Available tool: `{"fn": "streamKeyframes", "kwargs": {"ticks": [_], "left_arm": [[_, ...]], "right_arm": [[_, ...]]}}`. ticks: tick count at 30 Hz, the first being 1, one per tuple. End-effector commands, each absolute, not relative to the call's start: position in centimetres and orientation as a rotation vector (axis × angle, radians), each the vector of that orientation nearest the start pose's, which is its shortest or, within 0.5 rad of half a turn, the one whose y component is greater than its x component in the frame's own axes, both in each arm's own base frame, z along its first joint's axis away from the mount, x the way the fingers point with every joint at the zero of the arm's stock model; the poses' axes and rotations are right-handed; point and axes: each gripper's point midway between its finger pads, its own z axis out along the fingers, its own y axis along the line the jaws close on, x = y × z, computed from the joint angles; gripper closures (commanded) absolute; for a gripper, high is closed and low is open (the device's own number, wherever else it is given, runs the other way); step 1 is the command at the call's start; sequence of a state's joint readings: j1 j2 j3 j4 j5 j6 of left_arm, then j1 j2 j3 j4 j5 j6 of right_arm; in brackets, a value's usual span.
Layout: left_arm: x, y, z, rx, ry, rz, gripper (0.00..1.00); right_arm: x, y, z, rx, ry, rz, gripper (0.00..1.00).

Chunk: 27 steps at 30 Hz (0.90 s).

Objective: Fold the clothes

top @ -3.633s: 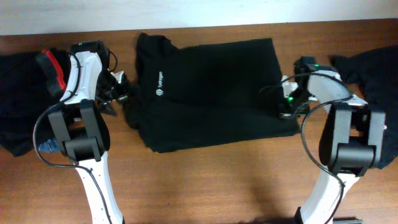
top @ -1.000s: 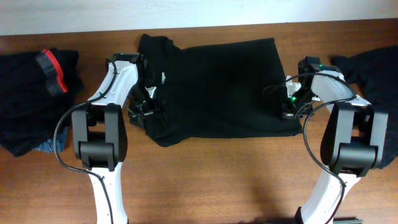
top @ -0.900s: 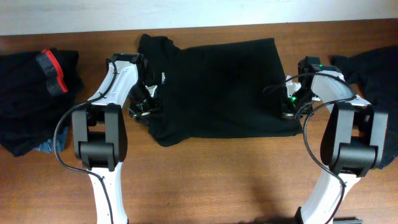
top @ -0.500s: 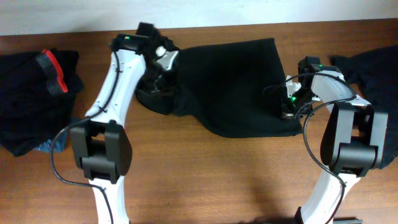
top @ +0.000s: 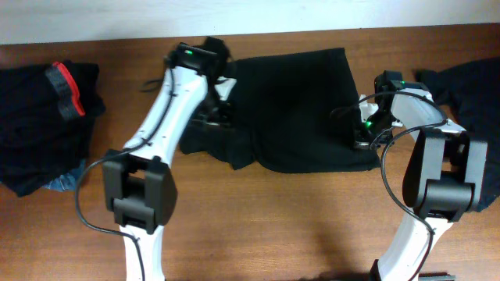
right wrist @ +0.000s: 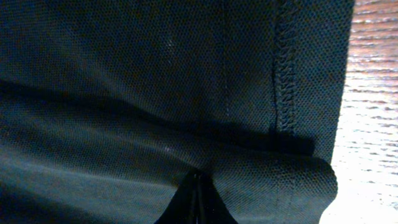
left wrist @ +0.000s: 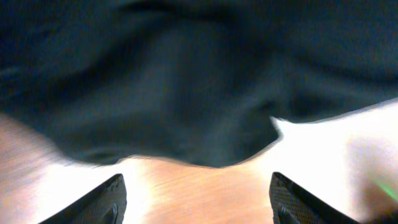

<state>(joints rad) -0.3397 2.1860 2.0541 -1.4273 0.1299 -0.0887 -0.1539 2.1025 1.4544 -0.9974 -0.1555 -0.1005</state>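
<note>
Foreground: bare brown wooden table (top: pixel 258 226). Mid-table: black shirt (top: pixel 301 117), left side bunched. Its hemmed right edge is pinched in the closed right gripper (right wrist: pixel 196 198). The left gripper (left wrist: pixel 196 194) has fingers apart by the bunch. Flanking: dark clothes pile (top: pixel 39 117) left, dark garment (top: pixel 469 78) right. Behind: white wall (top: pixel 234 16).

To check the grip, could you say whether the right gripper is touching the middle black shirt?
Touching. The right wrist view shows the right gripper shut, its fingers pinching a fold of the shirt.
</note>
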Motion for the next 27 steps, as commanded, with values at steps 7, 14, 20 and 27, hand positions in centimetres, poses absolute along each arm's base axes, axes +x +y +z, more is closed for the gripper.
{"fn": "streamKeyframes", "kwargs": {"ticks": [7,14,20,27], "left_arm": [[43.3,-2.4,11.3,-0.273,3.082,0.007,0.26],[42.1,-0.3,9.0,-0.086,3.153,0.021,0.25],[42.2,0.1,4.9,0.358,3.124,0.062,0.23],[43.2,0.3,2.2,0.389,3.061,0.086,0.22]], "right_arm": [[33.8,-4.9,-3.2,0.144,3.31,0.131,0.96],[33.8,-4.8,-3.2,0.144,3.309,0.132,0.96],[33.8,-4.9,-3.2,0.144,3.31,0.131,0.96],[33.8,-4.9,-3.2,0.144,3.309,0.131,0.96]]}}
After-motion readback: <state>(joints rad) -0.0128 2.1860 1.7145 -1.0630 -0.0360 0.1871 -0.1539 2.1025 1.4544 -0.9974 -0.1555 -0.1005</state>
